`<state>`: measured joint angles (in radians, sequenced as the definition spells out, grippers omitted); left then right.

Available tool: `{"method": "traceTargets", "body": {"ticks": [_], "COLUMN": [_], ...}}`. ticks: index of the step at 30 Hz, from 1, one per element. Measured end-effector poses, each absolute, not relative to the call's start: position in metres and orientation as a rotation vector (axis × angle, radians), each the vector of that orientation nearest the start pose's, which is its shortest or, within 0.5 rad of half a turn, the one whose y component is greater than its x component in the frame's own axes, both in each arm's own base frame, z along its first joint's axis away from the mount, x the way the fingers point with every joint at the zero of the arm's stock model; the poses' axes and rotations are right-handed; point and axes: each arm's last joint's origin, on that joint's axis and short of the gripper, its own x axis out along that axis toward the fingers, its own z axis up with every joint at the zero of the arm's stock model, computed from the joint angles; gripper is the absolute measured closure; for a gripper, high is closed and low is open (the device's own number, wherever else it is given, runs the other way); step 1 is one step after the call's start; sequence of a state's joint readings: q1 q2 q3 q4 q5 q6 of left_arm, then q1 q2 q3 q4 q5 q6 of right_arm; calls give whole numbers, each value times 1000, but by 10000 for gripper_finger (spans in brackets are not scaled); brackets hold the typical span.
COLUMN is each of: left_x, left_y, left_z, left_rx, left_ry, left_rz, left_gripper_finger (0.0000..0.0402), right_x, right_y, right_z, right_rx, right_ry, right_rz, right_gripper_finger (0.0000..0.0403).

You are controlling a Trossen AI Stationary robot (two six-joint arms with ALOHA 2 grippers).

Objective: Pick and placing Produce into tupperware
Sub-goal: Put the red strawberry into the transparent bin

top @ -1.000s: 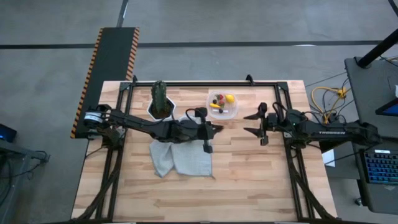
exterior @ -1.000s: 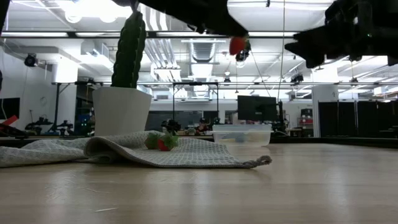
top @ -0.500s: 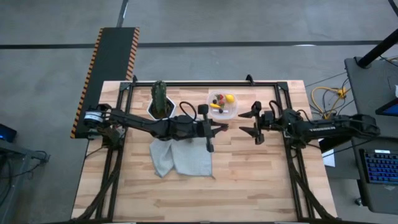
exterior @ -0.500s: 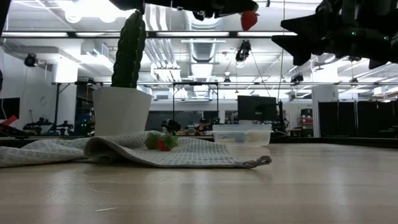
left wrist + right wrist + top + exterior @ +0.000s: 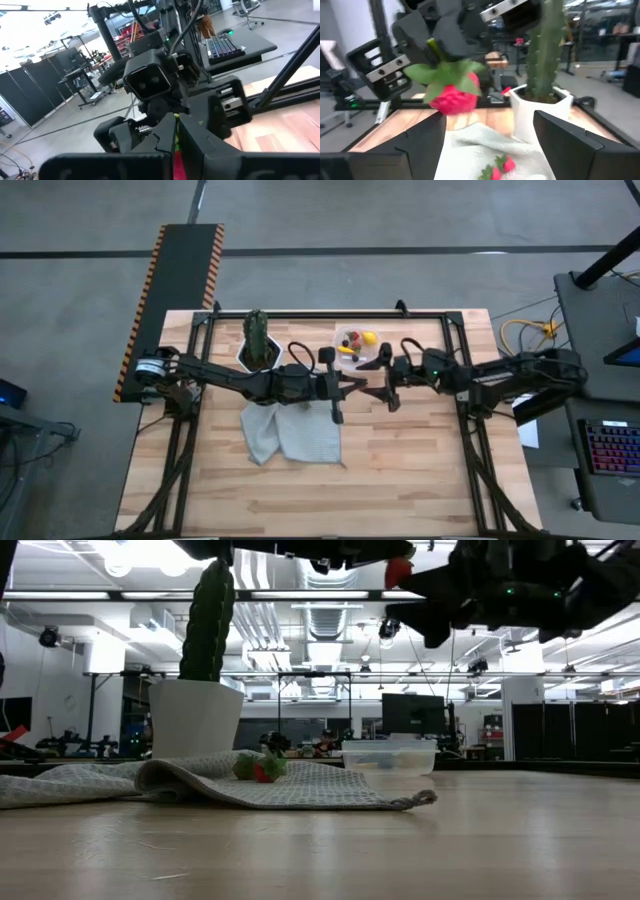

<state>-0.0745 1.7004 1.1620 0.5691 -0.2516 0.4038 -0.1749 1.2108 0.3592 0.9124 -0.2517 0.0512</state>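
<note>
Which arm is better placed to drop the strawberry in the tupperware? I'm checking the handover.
Probably the right. The left gripper holds the strawberry high above the table. The open right gripper faces it, and that arm is on the tupperware side.

Both arms are dark, near-black, built of slim tube-like links joined by bulkier rounded joint housings. Seen from above the tabletop [image 5: 400, 470], the left arm [image 5: 230, 380] has a pale silver-grey fitting at its base near the tabletop's left edge, and a thin black cable loops over its wrist. The right arm [image 5: 500, 378] carries a similar looping cable — plus a small green light on its wrist housing. The left wrist view shows the right arm's boxy camera housing [image 5: 147, 82] with a rectangular lens window, screws and pale labelled plates around it.
</note>
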Motion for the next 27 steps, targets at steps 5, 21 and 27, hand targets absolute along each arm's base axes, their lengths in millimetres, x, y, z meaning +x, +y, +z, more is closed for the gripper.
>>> {"method": "traceTargets", "body": {"ticks": [5, 21, 27], "left_x": [390, 390, 392], "left_y": [-21, -17, -16], "left_z": [291, 293, 291], "left_rx": [402, 401, 398], "left_ry": [17, 0, 3], "left_rz": [184, 210, 211], "left_gripper_finger": [401, 401, 401], "right_x": [240, 239, 243], "right_y": [-34, -34, -34], "right_z": [210, 216, 221], "right_rx": [44, 17, 19], "right_ry": [-28, -35, -45], "right_rz": [119, 122, 124], "right_gripper_finger": [101, 98, 105]}}
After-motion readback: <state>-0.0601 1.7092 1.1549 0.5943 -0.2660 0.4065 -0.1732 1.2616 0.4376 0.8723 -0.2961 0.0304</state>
